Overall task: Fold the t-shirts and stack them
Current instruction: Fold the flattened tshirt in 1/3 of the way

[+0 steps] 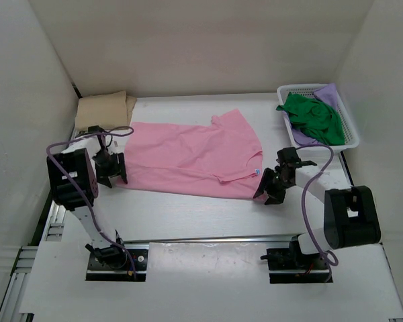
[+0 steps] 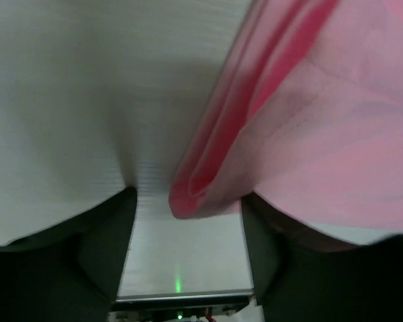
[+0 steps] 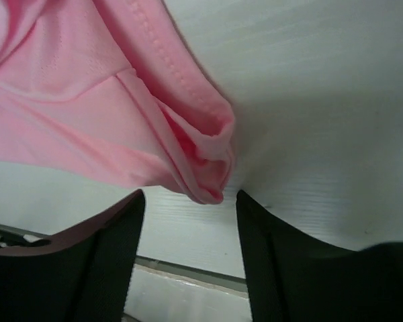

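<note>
Lying spread on white table (image 1: 188,215): plain pink soft-cloth short-sleeved t-shirt (image 1: 188,157), left end between the parted black fingers of the left gripper (image 1: 111,171), right end between the parted black fingers of the right gripper (image 1: 272,184). Both sets of jaws open, clamping nothing. Pink cloth bunched into a rolled fold at each gripper; fine knit, stitched hem. Folded tan cloth t-shirt (image 1: 106,109) at far left corner. Crumpled bright green t-shirt (image 1: 316,117) and light purple t-shirt (image 1: 330,94) inside white plastic mesh basket (image 1: 352,137), far right.
</note>
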